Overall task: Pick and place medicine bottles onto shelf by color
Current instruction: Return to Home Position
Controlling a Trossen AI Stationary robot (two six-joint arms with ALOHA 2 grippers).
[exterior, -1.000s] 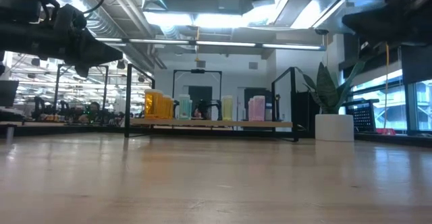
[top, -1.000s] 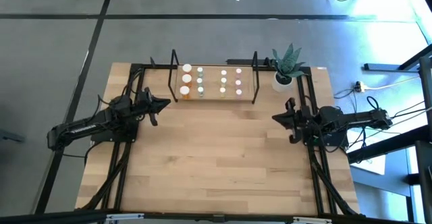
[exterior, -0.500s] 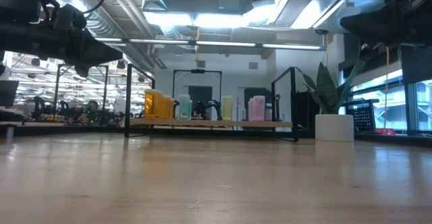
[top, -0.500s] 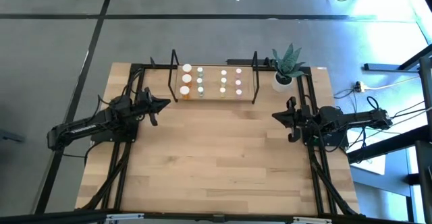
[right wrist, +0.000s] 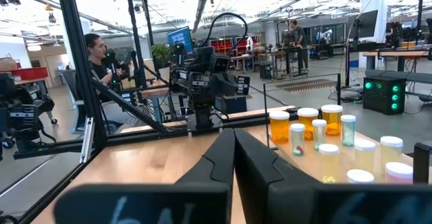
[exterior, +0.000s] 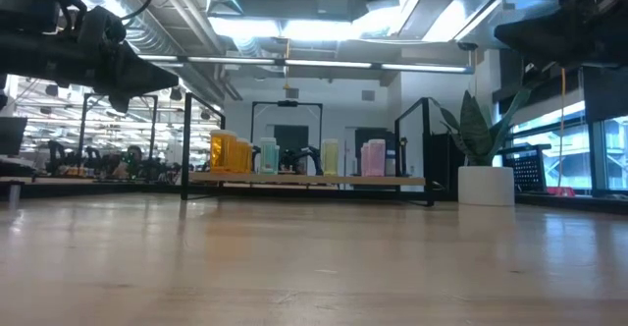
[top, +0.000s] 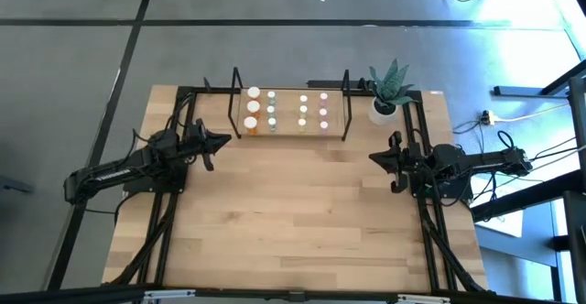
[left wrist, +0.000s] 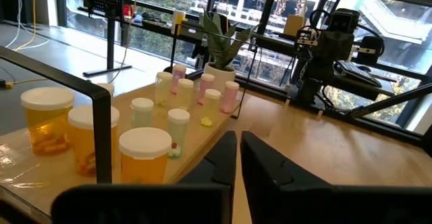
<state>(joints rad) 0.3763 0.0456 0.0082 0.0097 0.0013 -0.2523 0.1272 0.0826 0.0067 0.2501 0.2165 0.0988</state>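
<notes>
The medicine bottles (top: 286, 110) stand upright in colour groups on the shelf (top: 288, 128) at the table's far edge: orange at the left (exterior: 228, 152), then green, yellow and pink (exterior: 373, 157). The shelf has a light board and black end loops (top: 234, 103). My left gripper (top: 226, 141) hovers shut above the table's left side, near the shelf's left end, pointing level. My right gripper (top: 374, 158) hovers shut at the table's right side, facing left. Neither holds anything.
A potted plant in a white pot (top: 384, 110) stands at the far right corner beside the shelf. Black frame rails (top: 427, 231) run along both table sides. Bare wooden tabletop (top: 293, 212) lies between the arms. A person (right wrist: 101, 55) sits beyond the table.
</notes>
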